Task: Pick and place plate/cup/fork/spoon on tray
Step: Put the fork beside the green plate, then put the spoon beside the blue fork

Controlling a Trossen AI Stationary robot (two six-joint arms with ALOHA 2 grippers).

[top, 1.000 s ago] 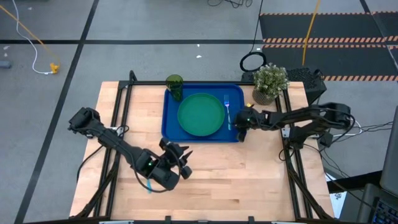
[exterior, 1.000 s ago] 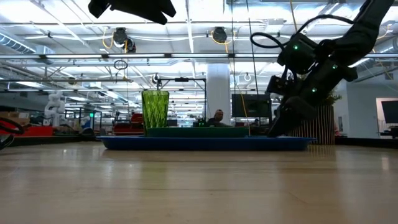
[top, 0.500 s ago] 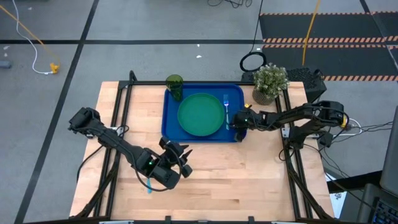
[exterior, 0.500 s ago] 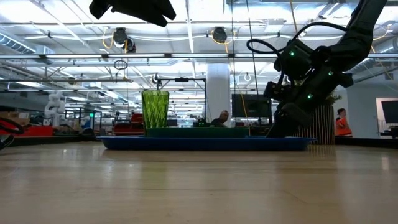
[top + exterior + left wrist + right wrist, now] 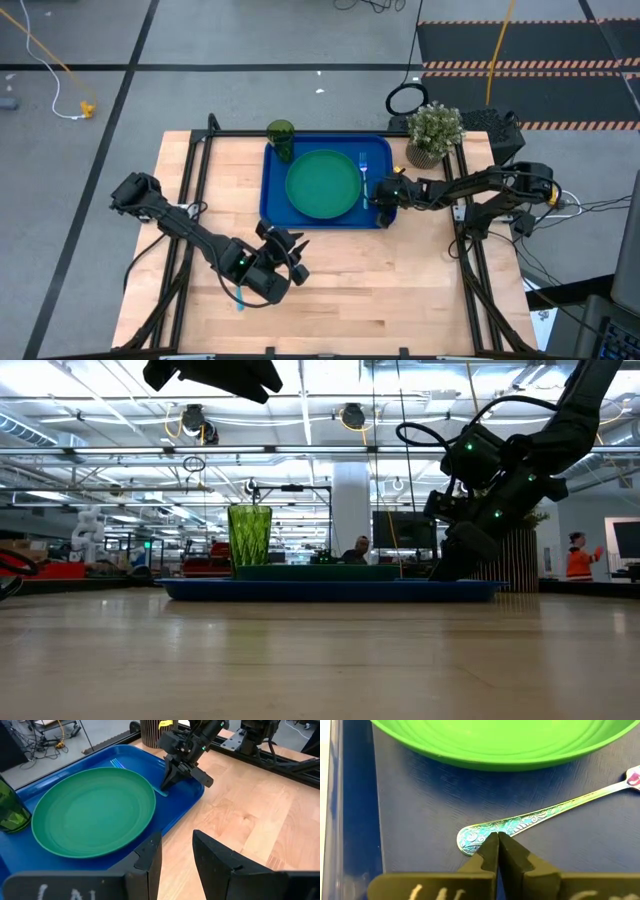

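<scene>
The blue tray (image 5: 272, 190) lies at the table's far middle. The green plate (image 5: 323, 183) lies flat on it, and the green cup (image 5: 281, 137) stands upright in its far left corner. The fork (image 5: 365, 172) lies flat on the tray right of the plate, tines toward the far edge. My right gripper (image 5: 377, 196) is shut, with its tips at the fork's handle end. My left gripper (image 5: 287, 250) is open and empty, above the bare table near of the tray. The spoon lies on the table near of the tray, partly hidden under my left arm. My right gripper's shut fingertips (image 5: 490, 845) touch the fork's handle close to its free end (image 5: 475, 836). They come from above, slanting in from the table's right side. The fork lies flat on the tray. Whether the tips pinch the handle or only rest on it, I cannot tell.
A potted leafy plant (image 5: 433, 130) stands at the table's far right, just right of the tray. Bare wood lies near of the tray (image 5: 400, 280). People show in the room beyond the table (image 5: 578, 556).
My right gripper has gone a little toward the table's left and down, onto the fork's handle end, and has then stayed still. The fork, plate and cup have kept their places.
</scene>
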